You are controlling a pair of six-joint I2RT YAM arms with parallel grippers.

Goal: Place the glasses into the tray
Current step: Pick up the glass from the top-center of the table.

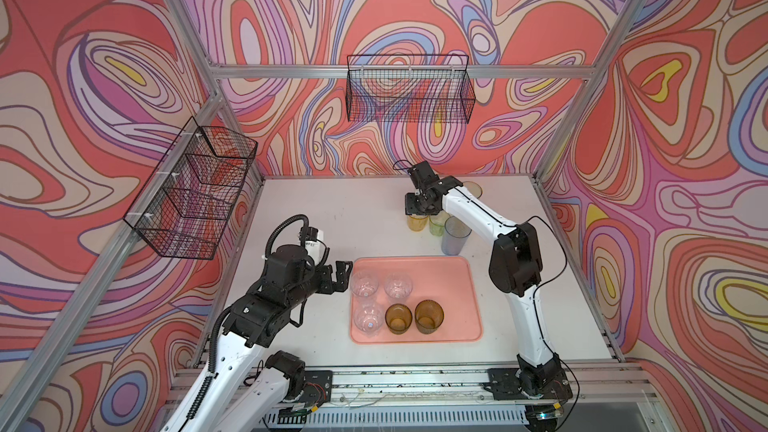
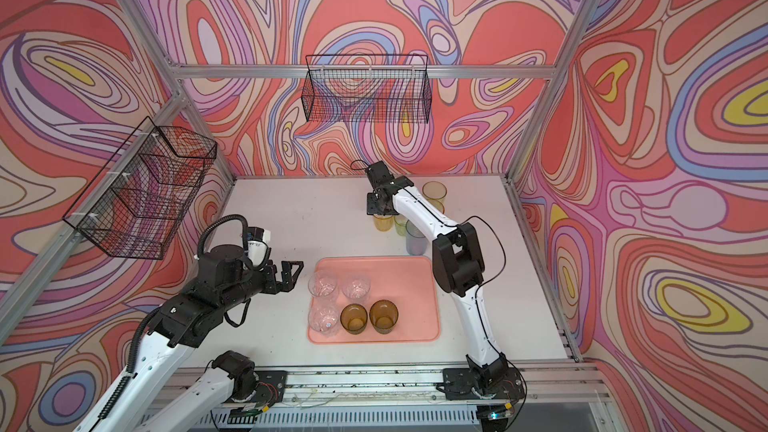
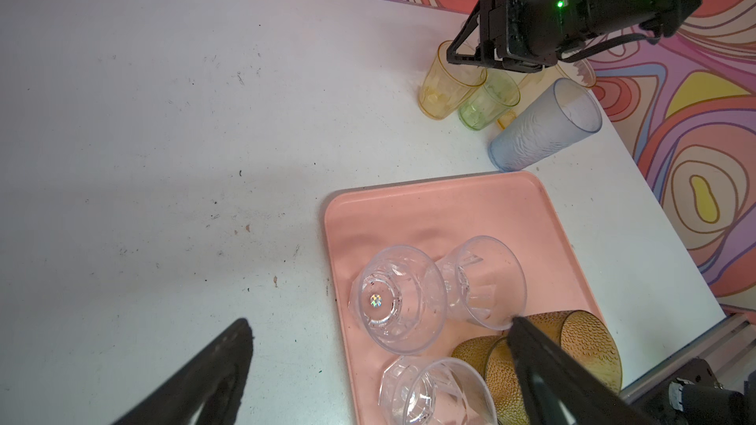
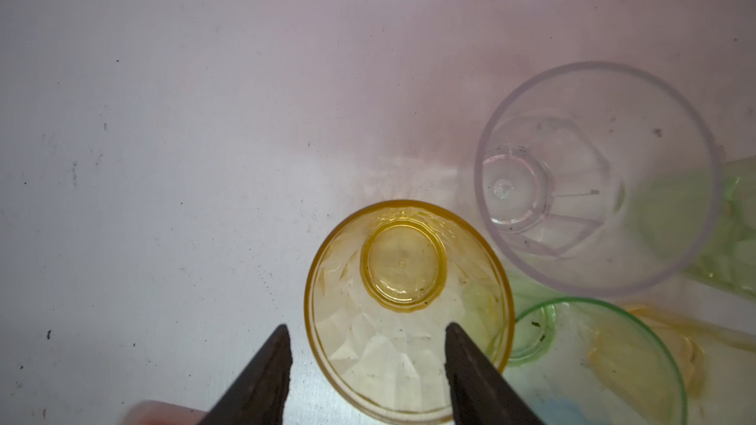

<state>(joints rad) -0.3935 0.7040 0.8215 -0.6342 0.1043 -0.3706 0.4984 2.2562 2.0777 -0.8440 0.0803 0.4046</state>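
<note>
Five glasses [image 1: 398, 317] are standing in the tray [image 1: 449, 284], lower centre. Above it, the right gripper [image 4: 366, 331], half-open, is straddling the rim of a probably light, slippery yellow tumbler [image 4: 405, 271], not yet pinching; the left gripper [image 1: 345, 274] is gaping empty.

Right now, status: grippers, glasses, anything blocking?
Left gripper open beside tray, which holds five. Right gripper open, astride yellow glass rim, one finger inside. Green glass close beside it.

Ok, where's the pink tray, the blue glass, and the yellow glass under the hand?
tray [image 1: 449, 284], top view, bare floor.
blue glass [image 1: 455, 238], top view, side wall.
yellow glass [image 4: 405, 312], right wrist view, inner wall.
</note>
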